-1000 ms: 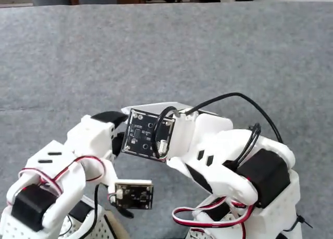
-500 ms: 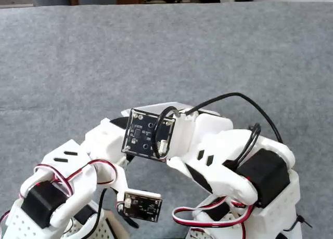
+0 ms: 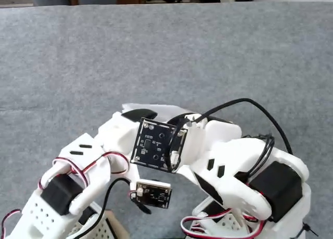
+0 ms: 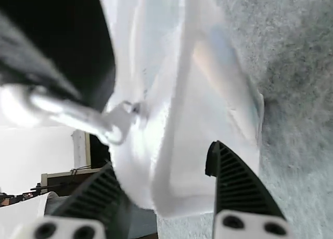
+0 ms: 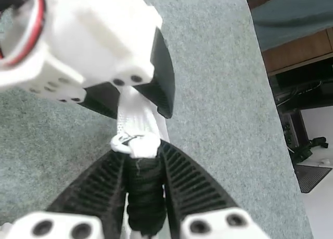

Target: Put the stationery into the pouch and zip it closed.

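Observation:
A white translucent pouch (image 3: 162, 110) hangs above the grey cloth, mostly hidden under both wrists in the high view. My left gripper (image 3: 138, 114) is part open around one end of it. In the left wrist view the pouch (image 4: 197, 93) fills the gap of the left gripper (image 4: 162, 161). The right wrist view shows my right gripper (image 5: 141, 151) shut on the black cord (image 5: 143, 192) of the zipper pull (image 5: 127, 142), with the pouch (image 5: 136, 119) hanging from it. The metal zipper ring (image 4: 112, 127) also shows in the left wrist view. No loose stationery is visible.
Grey cloth (image 3: 208, 52) covers the table, open toward the far side and both flanks. Both arm bases crowd the near edge. The table's edge (image 5: 260, 57) runs along one side in the right wrist view, with dark furniture beyond it.
The left arm has swung right and forward, bringing its gripper onto the pouch's end. The right wrist has shifted slightly right and toward the near edge.

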Robot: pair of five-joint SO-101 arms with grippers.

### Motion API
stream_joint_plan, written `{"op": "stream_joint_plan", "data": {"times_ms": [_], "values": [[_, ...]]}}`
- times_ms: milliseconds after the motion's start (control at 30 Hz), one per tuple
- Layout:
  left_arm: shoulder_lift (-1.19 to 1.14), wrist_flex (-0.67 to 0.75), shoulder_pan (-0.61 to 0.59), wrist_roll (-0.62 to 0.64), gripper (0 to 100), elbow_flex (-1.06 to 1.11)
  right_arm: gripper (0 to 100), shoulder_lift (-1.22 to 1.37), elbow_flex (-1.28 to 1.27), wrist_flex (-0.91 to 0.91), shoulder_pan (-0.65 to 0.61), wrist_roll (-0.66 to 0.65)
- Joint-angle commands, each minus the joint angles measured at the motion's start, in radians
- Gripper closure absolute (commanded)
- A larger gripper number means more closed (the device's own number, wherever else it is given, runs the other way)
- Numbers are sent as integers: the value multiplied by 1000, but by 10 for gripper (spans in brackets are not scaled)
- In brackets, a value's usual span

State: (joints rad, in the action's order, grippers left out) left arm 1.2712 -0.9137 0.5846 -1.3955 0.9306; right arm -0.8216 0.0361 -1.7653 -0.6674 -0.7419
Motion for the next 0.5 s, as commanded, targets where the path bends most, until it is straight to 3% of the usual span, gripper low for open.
{"op": "stream_joint_plan", "data": {"times_ms": [0, 233, 467], "values": [[9, 51, 16, 2, 801, -1, 985, -12, 4, -2, -14, -3], [35, 43, 8, 2, 802, -27, 985, -12, 13, -2, -12, -3], [227, -20, 19, -44, 824, -8, 985, -10, 8, 0, -12, -5]]}}
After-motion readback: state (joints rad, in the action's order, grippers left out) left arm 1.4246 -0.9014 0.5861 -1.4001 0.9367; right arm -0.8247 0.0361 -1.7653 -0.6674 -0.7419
